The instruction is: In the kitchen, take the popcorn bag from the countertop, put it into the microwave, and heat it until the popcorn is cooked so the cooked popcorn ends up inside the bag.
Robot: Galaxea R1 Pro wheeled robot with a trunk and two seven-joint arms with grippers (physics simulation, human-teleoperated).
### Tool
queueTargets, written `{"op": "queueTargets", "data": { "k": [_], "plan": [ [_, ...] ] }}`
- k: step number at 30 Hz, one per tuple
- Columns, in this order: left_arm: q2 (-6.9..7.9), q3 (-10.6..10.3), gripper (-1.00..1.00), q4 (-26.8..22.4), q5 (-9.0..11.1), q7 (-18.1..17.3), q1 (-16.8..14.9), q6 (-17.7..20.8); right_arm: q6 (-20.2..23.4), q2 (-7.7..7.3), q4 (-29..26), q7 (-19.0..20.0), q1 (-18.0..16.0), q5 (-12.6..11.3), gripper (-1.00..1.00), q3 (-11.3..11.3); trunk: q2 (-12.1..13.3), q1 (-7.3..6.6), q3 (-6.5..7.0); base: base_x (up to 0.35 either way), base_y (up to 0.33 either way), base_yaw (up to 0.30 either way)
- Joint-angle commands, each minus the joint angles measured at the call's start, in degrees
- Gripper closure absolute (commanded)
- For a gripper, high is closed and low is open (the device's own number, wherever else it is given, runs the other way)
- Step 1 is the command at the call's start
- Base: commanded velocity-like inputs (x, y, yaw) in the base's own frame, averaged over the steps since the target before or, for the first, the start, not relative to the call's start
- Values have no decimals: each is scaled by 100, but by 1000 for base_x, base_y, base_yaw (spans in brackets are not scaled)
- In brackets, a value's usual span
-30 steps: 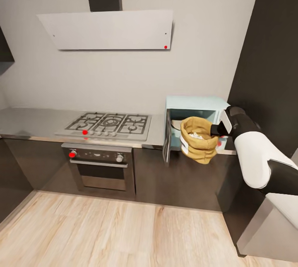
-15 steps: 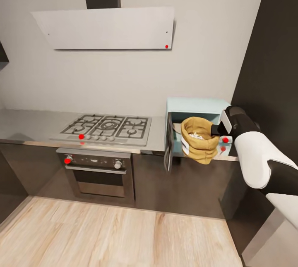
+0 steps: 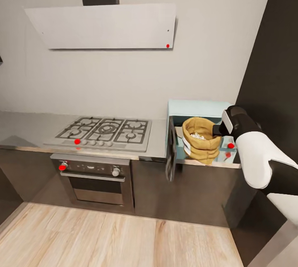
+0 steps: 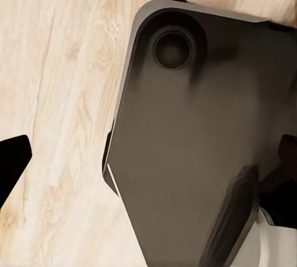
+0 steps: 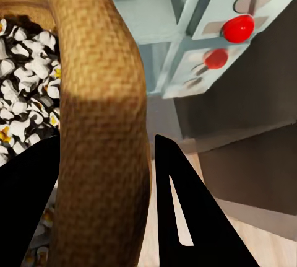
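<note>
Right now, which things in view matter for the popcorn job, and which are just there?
Job: popcorn bag, held at the rim by right hand; popcorn inside; microwave, door open; countertop.
Just there: gas hob, oven, hood.

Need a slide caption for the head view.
Right gripper holds the popcorn bag by its rim at the open microwave.

We can see the lower part of the popcorn bag (image 3: 201,139) clearly, since the open microwave (image 3: 194,110) frame and door do not cross it. The right gripper (image 5: 105,180) finger bases run off the wrist picture's edge, and the bag's rim hides the inner faces of its fingers. The left gripper (image 4: 148,155) shows just two dark tips at the picture's edges, so we cannot judge its opening. The microwave's knobs (image 5: 247,7) are in view.
</note>
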Motion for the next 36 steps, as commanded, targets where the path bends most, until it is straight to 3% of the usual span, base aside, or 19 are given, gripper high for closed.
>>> {"op": "queueTargets", "data": {
  "k": [1,22,28,36],
  "plan": [
    [-2,4,-100,-3,52,4,-1,-15,15,5,-4,2,-5,29,100,-35,-4,3,-7,202,0,0],
    [-9,4,-100,-3,52,5,-1,-15,15,-15,90,-17,-5,12,100,-34,-4,3,-7,160,0,0],
    [-2,-4,-100,-3,52,4,-1,-15,15,-168,167,-17,-5,5,100,-34,-4,3,-7,159,0,0],
    [-2,4,-100,-3,52,4,-1,-15,15,-217,402,-22,-5,4,100,-36,-4,3,-7,125,0,0]
  ]
}}
